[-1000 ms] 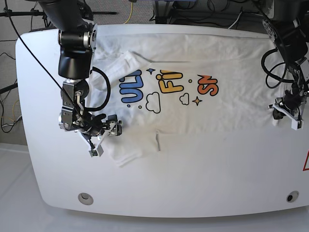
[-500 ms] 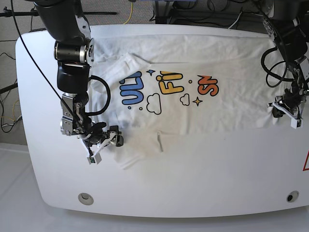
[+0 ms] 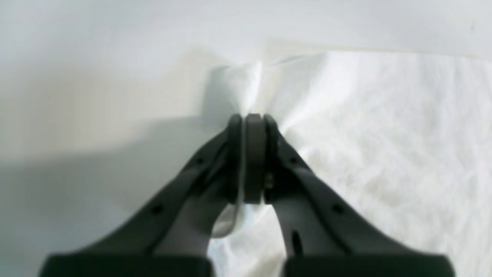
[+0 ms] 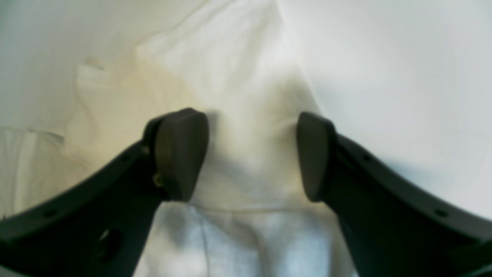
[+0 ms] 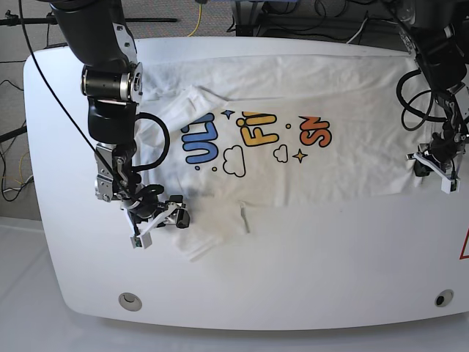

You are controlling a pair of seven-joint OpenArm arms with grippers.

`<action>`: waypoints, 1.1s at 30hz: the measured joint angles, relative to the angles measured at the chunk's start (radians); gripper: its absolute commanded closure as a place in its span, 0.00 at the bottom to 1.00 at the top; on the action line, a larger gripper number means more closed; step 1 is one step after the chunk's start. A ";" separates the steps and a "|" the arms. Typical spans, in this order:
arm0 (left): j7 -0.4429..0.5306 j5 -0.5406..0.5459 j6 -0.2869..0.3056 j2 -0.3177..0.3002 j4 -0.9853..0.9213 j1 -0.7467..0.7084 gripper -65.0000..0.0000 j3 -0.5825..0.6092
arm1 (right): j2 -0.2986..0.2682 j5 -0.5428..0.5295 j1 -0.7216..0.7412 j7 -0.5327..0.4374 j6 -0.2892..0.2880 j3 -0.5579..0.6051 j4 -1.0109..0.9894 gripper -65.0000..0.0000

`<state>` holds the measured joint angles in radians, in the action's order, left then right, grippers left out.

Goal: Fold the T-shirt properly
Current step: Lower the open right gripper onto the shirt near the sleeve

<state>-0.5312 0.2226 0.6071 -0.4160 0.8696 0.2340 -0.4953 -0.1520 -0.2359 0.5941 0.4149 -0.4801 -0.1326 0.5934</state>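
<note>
Across the table [image 5: 308,279], T-shirt [image 5: 293,110] lengthwise (collar toward right arm)

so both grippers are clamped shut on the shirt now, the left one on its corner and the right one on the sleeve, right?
Only the left gripper is shut on the T-shirt. The right wrist view shows the right gripper open, its fingers apart over the sleeve.
</note>
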 measured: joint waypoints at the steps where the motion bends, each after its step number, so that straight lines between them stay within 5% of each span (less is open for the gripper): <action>1: 0.000 0.001 0.000 0.000 0.002 -0.002 0.99 0.000 | 0.000 0.000 0.000 -0.006 0.000 0.000 -0.006 0.41; 13: 0.002 0.004 0.000 -0.003 -0.006 -0.002 1.00 0.000 | 0.000 -0.008 0.011 -0.102 -0.015 0.001 -0.071 0.40; 25: 0.003 0.003 0.004 -0.003 -0.006 -0.001 1.00 0.000 | 0.005 -0.019 0.012 -0.097 -0.014 -0.002 -0.061 0.40; 33: 0.001 0.002 0.007 -0.003 -0.006 0.000 0.99 0.000 | 0.005 -0.019 0.014 -0.075 -0.011 0.004 -0.066 0.88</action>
<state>-0.5301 0.2249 0.6144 -0.4191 0.8631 0.2337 -0.4957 -0.1467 -0.2546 0.6079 0.3401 -0.4915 -0.1287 0.5278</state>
